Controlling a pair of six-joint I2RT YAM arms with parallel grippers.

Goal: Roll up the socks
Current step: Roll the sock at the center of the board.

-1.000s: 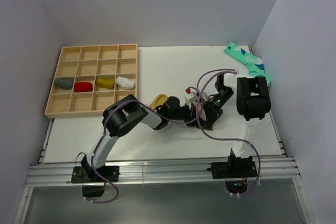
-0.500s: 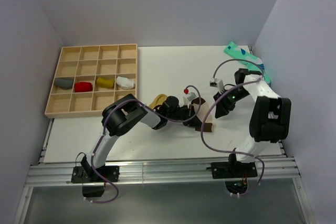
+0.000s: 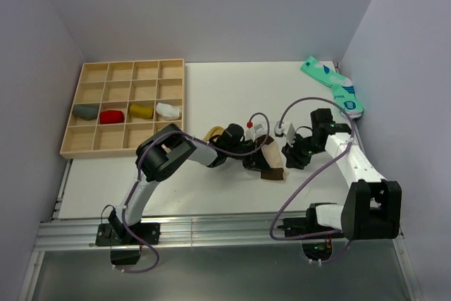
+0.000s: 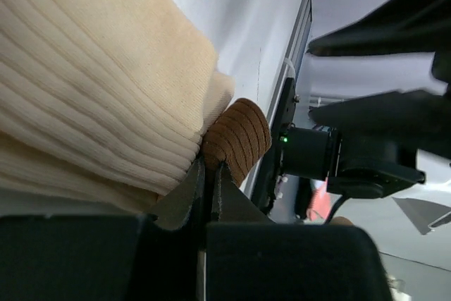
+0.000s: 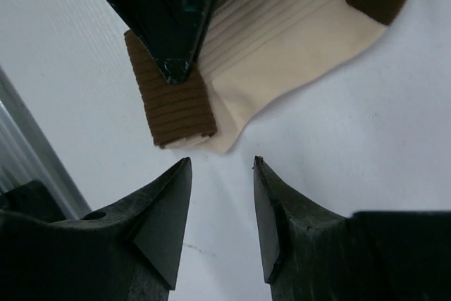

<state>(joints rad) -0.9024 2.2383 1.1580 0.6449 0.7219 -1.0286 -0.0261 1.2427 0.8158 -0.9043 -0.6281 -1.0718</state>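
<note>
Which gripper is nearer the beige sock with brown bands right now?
Left. The left gripper is shut on the beige sock at its brown cuff; the right gripper hangs open just short of that cuff, not touching.

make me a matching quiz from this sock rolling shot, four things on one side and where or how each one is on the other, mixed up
Things:
1. left claw
2. right claw
3. teal sock
4. red sock

Place or state:
A. lying flat at the far right corner of the table
B. open, holding nothing
C. rolled up in a compartment of the wooden tray
D. shut on the beige sock

Pairs: 1-D, 2-B, 3-A, 4-C
</note>
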